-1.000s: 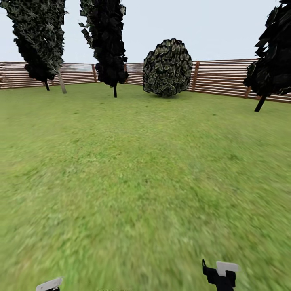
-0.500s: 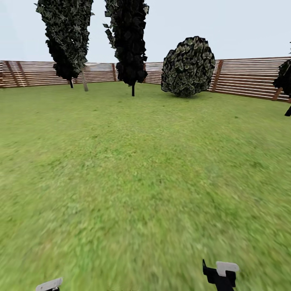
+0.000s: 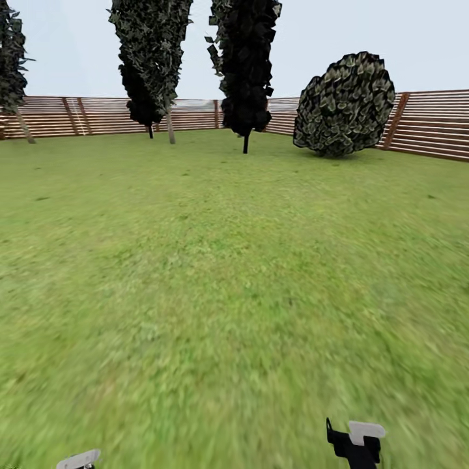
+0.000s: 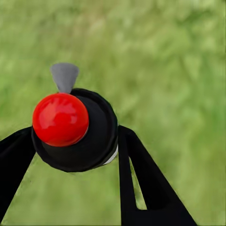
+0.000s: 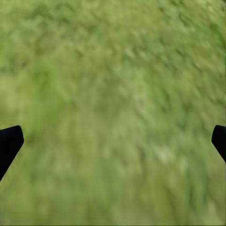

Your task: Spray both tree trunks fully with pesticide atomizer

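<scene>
Between the two black fingers of my left gripper point(image 4: 75, 135) sits the pesticide atomizer point(image 4: 89, 141), a round black body with a red knob point(image 4: 60, 118) and a grey nozzle point(image 4: 64, 76); the gripper is shut on it above blurry grass. My right gripper point(image 5: 115, 139) hangs open over bare grass and shows low in the head view point(image 3: 355, 443). Far off by the fence stand a tree with a pale trunk point(image 3: 170, 127) and, at the left edge, another pale trunk point(image 3: 26, 130). I see no white specks of pesticide.
The lawn point(image 3: 228, 273) stretches ahead to a brown slat fence point(image 3: 430, 124). A near-black column tree point(image 3: 245, 65) and a round leafy bush point(image 3: 344, 104) stand before the fence. A pale part of my left arm point(image 3: 78, 460) pokes in at the bottom edge.
The whole head view has swung left: trees, bush and fence slid right in the picture and a new tree entered at the left edge. Both grippers keep their places.
</scene>
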Robot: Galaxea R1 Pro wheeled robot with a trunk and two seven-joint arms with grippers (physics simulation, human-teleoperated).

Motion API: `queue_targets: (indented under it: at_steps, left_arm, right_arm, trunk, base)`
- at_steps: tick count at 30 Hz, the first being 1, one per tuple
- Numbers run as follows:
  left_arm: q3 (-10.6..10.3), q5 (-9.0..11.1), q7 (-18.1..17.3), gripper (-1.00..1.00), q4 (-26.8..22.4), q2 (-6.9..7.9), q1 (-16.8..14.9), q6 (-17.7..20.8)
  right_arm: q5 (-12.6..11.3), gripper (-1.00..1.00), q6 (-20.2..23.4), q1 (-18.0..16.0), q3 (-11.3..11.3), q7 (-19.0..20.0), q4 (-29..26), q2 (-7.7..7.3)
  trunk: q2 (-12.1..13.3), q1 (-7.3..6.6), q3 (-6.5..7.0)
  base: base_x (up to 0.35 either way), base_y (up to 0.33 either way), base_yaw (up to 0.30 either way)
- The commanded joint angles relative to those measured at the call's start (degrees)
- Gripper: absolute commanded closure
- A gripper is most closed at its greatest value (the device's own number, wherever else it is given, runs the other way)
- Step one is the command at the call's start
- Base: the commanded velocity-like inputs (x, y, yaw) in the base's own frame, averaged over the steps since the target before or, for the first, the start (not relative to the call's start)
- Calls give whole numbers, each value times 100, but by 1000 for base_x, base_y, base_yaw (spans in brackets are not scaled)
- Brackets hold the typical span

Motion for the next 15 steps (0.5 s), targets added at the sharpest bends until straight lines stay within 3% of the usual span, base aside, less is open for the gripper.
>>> queue_targets:
  at_steps: [1,15]
  left_arm:
    - [2,2,2,100,0,0,0,0]
    - [5,2,4,100,0,0,0,4]
  right_arm:
    - [0,-100,0,0,1,0,0,0]
    - [2,-100,0,0,1,3,0,0]
  trunk:
    - [0,0,-3]
    - [0,0,-46]
  base:
    - [271,206,279]
    - [272,206,278]
